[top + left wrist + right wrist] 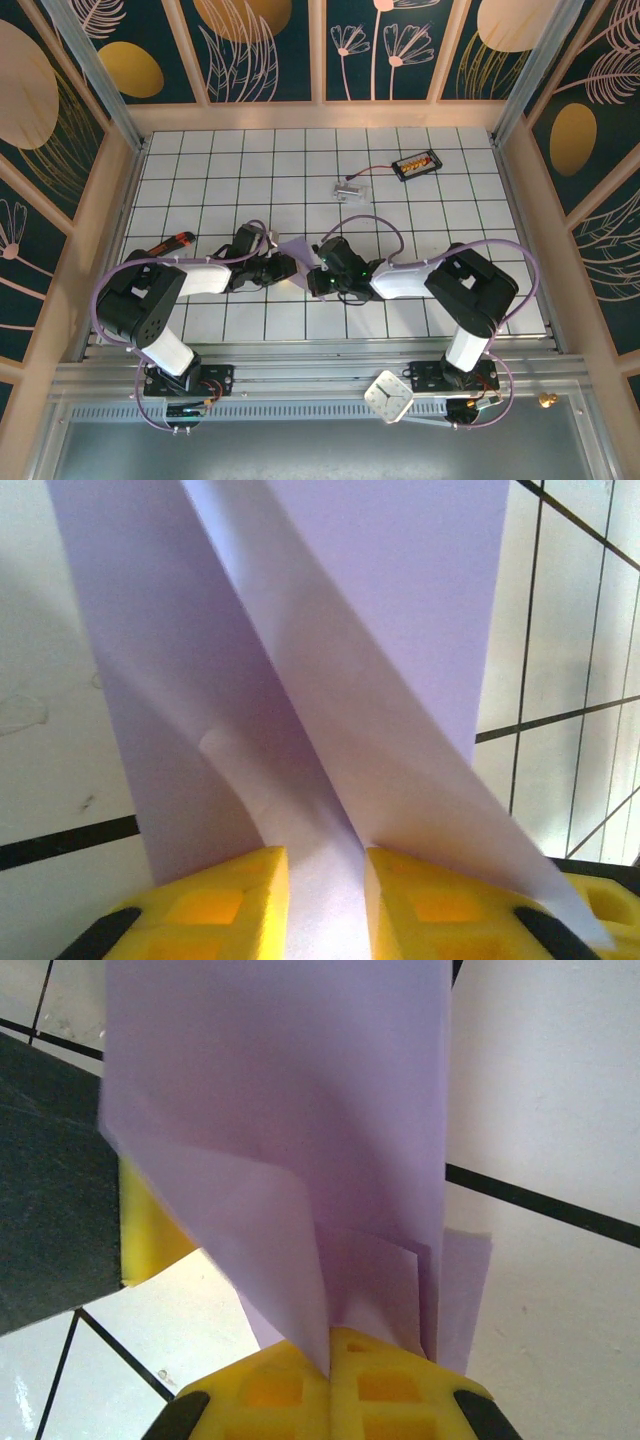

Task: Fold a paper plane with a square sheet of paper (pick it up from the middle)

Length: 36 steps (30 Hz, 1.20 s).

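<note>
The paper (296, 252) is partly folded. It hangs between the two arms about midway between the counter's (450, 200) left and right edges, nearer the near edge than the far one. The right tool (330, 1365) is clenched on it, pads pressed together with the lavender layers running up out of the pinch. The left tool (327, 910) has its pads apart. The paper lies in the gap, and nothing seems to be squeezing it.

I judge the paper very light, thin and limp. It should sag away from any single grip, crumple or tear under a hard pull, and slip across smooth pads. The creases already in it give a little stiffness. The best hold is probably on a folded edge or along the centre crease, where the layers are doubled, rather than on a loose single flap.
</note>
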Motion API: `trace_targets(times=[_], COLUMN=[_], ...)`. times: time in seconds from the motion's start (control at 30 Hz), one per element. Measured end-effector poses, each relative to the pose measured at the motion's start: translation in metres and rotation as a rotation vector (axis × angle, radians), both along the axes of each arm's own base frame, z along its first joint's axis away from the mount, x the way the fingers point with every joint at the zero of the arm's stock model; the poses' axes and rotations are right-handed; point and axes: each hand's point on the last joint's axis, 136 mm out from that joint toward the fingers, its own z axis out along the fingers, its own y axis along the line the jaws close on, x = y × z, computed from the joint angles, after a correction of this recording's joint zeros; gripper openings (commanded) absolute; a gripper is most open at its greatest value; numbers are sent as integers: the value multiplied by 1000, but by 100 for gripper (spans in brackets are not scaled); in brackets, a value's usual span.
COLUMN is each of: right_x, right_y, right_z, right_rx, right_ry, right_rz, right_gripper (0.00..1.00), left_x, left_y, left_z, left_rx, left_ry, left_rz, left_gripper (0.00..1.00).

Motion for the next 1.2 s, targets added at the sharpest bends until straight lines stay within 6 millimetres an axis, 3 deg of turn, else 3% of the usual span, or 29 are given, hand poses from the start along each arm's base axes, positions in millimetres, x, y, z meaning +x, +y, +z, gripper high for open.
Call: trace_targets(times=[0.37, 0.7, 0.83, 1.2], right_x=[-2, -4, -4, -3], right_y=[-3, -5, -5, -5], right_z=[-5, -5, -5, -5], right_rx=[77, 126, 134, 140], right_ry=[53, 86, 96, 102], right_rz=[-11, -16, -18, -20], right_gripper=[0, 0, 0, 4], left_x=[0, 5, 6, 12], left_y=[3, -9, -22, -38], left_z=[9, 45, 51, 43], left_rx=[26, -55, -106, -153], left_ry=[-24, -82, -80, -44], left_rz=[-5, -29, -65, -92], left_gripper=[37, 18, 17, 18])
